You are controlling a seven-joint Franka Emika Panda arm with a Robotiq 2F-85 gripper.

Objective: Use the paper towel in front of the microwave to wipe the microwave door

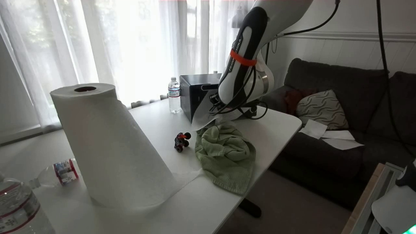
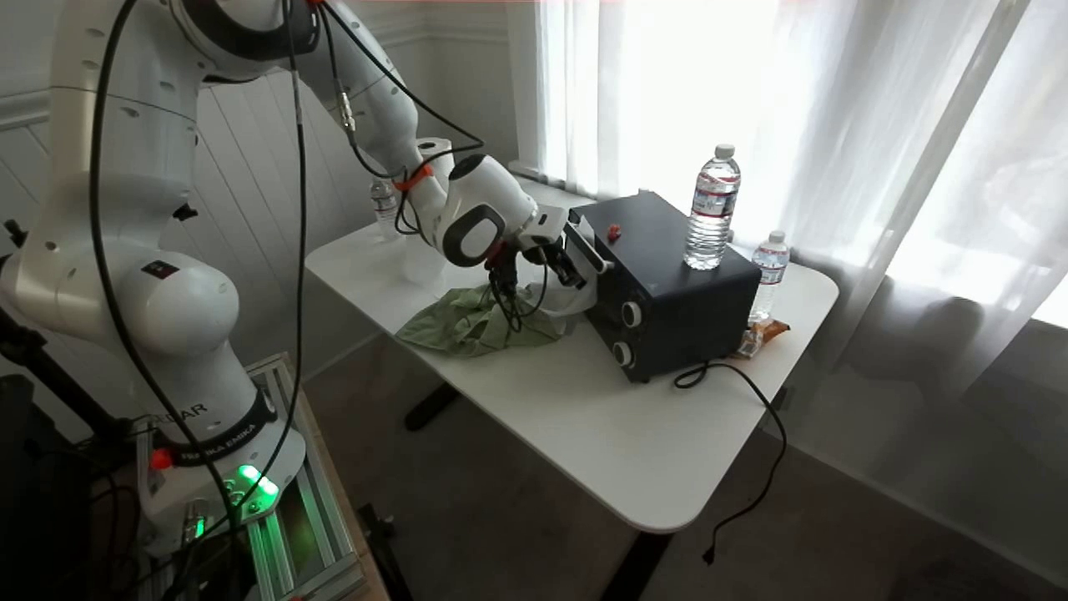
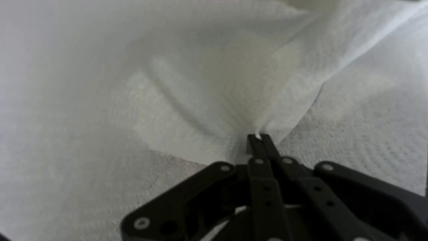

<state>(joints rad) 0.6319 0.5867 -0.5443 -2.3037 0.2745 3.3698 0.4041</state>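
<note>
A white paper towel (image 3: 200, 110) fills much of the wrist view. My gripper (image 3: 259, 136) is shut on it, with a thin fold pinched between the fingertips. The towel also hangs in front of the microwave in both exterior views (image 1: 202, 112) (image 2: 569, 294). The microwave is a black box (image 2: 701, 321) with two white-rimmed knobs on its front; it also shows in an exterior view (image 1: 189, 100). My gripper is close to its door side, and the towel and wrist hide most of the door. I cannot tell whether the towel touches the door. The fingertips are hidden in both exterior views.
A crumpled green cloth (image 1: 224, 152) lies below the wrist. A toy car (image 1: 181, 141) and a large paper roll (image 1: 110, 146) are nearby. Bottles stand on the microwave (image 2: 713, 204) and beside it (image 2: 768, 275). A cord (image 2: 772, 417) hangs off the table.
</note>
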